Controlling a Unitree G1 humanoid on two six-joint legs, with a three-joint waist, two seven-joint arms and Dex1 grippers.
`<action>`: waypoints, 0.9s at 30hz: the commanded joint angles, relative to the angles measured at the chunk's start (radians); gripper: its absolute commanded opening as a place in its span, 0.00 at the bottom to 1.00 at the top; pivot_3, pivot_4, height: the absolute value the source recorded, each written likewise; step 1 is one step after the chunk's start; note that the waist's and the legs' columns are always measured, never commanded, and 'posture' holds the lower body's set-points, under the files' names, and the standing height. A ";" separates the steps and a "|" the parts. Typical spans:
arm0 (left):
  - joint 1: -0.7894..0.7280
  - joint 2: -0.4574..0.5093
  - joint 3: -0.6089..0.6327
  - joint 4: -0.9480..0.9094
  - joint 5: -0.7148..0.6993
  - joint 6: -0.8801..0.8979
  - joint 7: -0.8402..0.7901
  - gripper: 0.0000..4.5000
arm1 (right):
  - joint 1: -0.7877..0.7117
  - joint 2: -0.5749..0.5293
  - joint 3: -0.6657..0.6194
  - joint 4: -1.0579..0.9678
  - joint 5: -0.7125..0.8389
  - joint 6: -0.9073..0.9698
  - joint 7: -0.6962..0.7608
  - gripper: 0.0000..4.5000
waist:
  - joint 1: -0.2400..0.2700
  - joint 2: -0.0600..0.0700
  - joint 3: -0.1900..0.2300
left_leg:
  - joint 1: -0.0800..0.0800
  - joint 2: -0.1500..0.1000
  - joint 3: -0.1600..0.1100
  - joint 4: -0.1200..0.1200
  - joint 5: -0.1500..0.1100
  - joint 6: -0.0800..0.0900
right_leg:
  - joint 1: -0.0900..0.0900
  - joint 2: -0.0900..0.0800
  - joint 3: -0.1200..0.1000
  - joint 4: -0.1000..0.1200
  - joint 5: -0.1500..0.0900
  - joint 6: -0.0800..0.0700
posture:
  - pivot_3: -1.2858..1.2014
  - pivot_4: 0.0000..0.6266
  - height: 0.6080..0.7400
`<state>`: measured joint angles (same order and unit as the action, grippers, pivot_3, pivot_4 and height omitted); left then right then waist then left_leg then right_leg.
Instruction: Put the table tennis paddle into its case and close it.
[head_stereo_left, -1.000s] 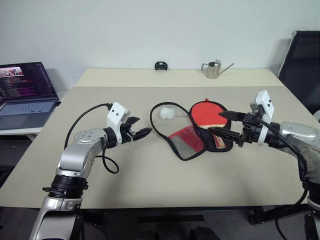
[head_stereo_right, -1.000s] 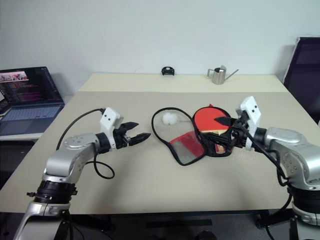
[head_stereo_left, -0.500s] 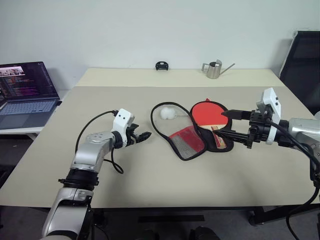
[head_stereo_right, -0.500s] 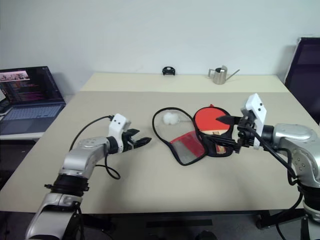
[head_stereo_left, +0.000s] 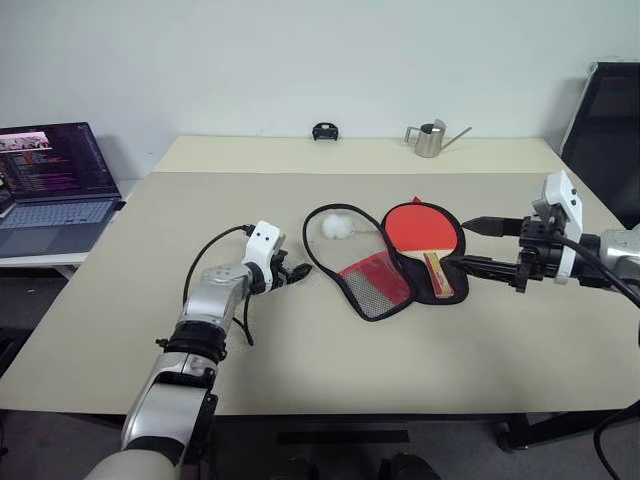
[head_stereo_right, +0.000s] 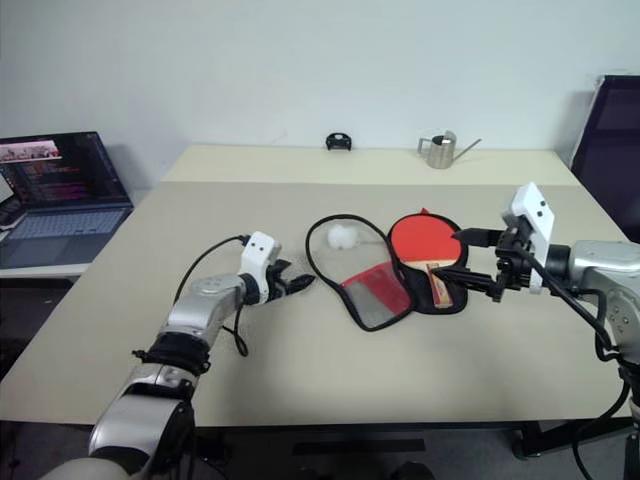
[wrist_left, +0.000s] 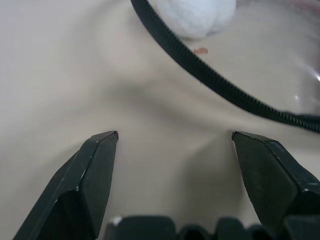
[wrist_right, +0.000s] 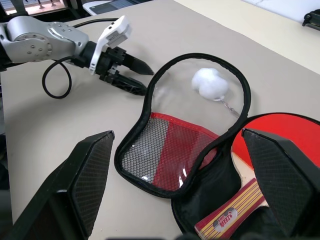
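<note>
The case (head_stereo_left: 372, 283) lies unzipped at mid-table, its clear, red and mesh flap folded out to the left. The table tennis paddle (head_stereo_left: 420, 228) rests on the case's black half, red face up and striped handle (wrist_right: 225, 217) toward me. My right gripper (head_stereo_left: 462, 243) hovers open just right of the paddle, pointing at it, with nothing held. My left gripper (head_stereo_left: 295, 272) is open and low over the table, just left of the flap's zipper edge (wrist_left: 210, 75). A white fluffy ball (head_stereo_left: 333, 227) sits inside the flap's loop.
An open laptop (head_stereo_left: 50, 175) stands at the far left. A metal watering can (head_stereo_left: 428, 140) and a small black object (head_stereo_left: 322, 131) sit at the table's back edge. A black chair (head_stereo_left: 605, 110) stands at the right.
My left gripper has sunk and moved forward to the right, up to the case flap's edge. My right gripper has drawn back to the right, off the paddle.
</note>
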<state>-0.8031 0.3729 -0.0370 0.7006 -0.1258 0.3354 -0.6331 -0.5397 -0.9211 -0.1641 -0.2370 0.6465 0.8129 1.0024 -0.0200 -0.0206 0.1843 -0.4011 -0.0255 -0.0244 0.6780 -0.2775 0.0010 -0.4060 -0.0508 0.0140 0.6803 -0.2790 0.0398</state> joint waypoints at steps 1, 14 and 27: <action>-0.046 -0.039 0.017 0.018 -0.009 -0.037 0.004 0.89 | -0.002 -0.009 -0.015 -0.028 0.003 -0.022 0.000 1.00 | 0.003 0.000 0.000 | 0.000 0.000 0.000 0.000 0.000 0.000 | 0.000 0.000 0.000 0.000 0.000 0.000 | 0.52 0.24 1.00; -0.124 -0.113 0.040 -0.075 -0.065 0.017 -0.047 0.89 | -0.001 -0.056 -0.057 0.022 -0.036 -0.066 0.000 1.00 | 0.015 -0.001 0.000 | 0.000 0.000 0.000 0.000 0.000 0.000 | 0.000 0.000 0.000 0.000 0.000 0.000 | 0.52 0.24 1.00; -0.199 -0.189 0.013 -0.010 -0.048 -0.007 -0.070 0.89 | 0.032 -0.089 -0.115 0.011 -0.030 -0.062 -0.016 1.00 | 0.021 -0.001 0.001 | -0.001 -0.001 0.000 0.000 0.000 0.000 | 0.000 0.000 0.000 0.000 0.000 0.000 | 0.52 0.24 1.00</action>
<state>-0.9663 0.1929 -0.0163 0.6933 -0.1749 0.3540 -0.6914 -0.5099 -0.9863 -0.2240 -0.1955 0.6104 0.7590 0.9944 0.0005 -0.0217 0.1849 -0.4016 -0.0262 -0.0241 0.6784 -0.2773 0.0006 -0.4062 -0.0509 0.0138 0.6801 -0.2790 0.0399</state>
